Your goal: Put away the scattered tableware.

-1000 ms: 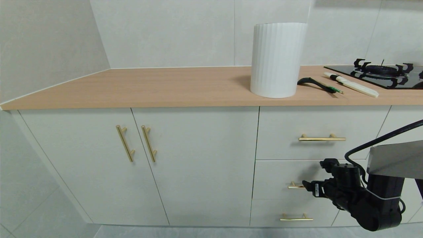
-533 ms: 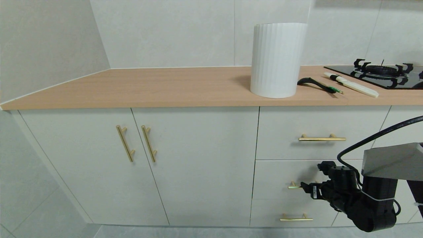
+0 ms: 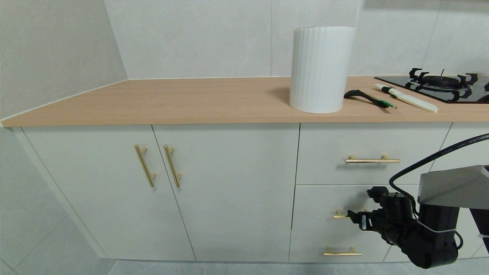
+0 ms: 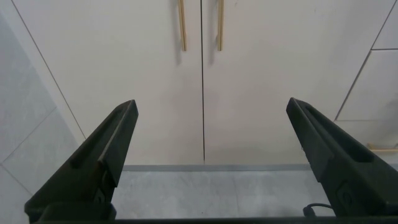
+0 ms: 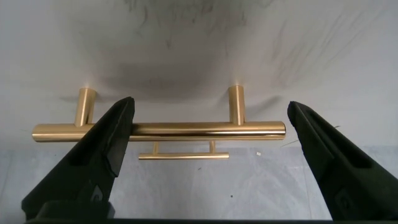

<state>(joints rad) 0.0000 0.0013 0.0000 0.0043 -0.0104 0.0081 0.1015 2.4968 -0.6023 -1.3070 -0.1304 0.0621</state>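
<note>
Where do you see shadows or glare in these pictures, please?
Head view: the white container throws a soft shadow leftward onto the counter, and the glossy hob mirrors its burner. Right wrist view: a dark shadow lies on the drawer front above the glinting handle. Left wrist view: faint shadows beside the door handles.

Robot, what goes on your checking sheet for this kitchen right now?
Surface: wooden countertop, no spills seen.
Job's things: black utensil, thin green-marked stick and long white utensil lie loose beside the white ribbed holder.
Clutter: nothing seen.
Pincers: right pincer open astride the middle drawer handle; left pincer open, facing the cabinet doors.
Cables: one black cable, hanging free in an arc.
Surroundings: gas hob at right, tiled wall.
</note>
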